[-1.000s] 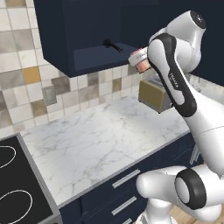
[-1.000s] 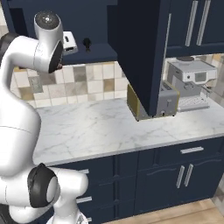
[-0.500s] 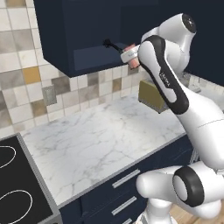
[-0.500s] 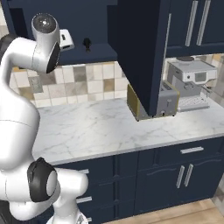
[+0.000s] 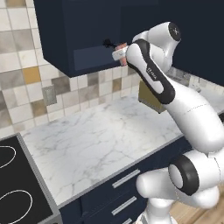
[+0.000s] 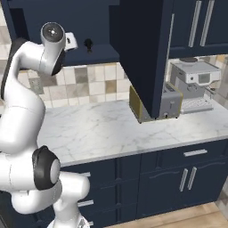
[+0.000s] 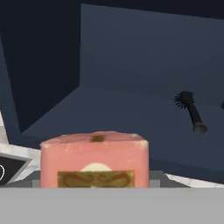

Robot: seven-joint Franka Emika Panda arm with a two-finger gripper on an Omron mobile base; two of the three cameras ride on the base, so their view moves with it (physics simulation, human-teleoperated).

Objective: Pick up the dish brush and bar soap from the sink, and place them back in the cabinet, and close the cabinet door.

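My gripper (image 5: 119, 51) is raised at the open front of the navy wall cabinet (image 5: 65, 35) and is shut on the bar soap (image 7: 94, 159), a pink block with a gold label. The soap hangs just in front of the shelf edge, a little above the shelf floor (image 7: 109, 113). The black dish brush (image 7: 191, 111) lies on that floor, deeper in and to the right, and its handle end points back toward the hand. The cabinet door (image 6: 142, 53) stands swung open, its vertical silver handle (image 6: 170, 49) facing out. The sink is out of view.
Below the cabinet runs a white marble counter (image 5: 100, 140). A black cooktop (image 5: 17, 192) lies at its left end. A grey toaster (image 6: 171, 100) stands under the open door and a coffee machine (image 6: 196, 80) beyond it. Navy drawers (image 6: 187, 178) front the counter.
The arm has carried the soap up and in towards the cabinet opening, closer to the brush. The brush and the door have not moved.
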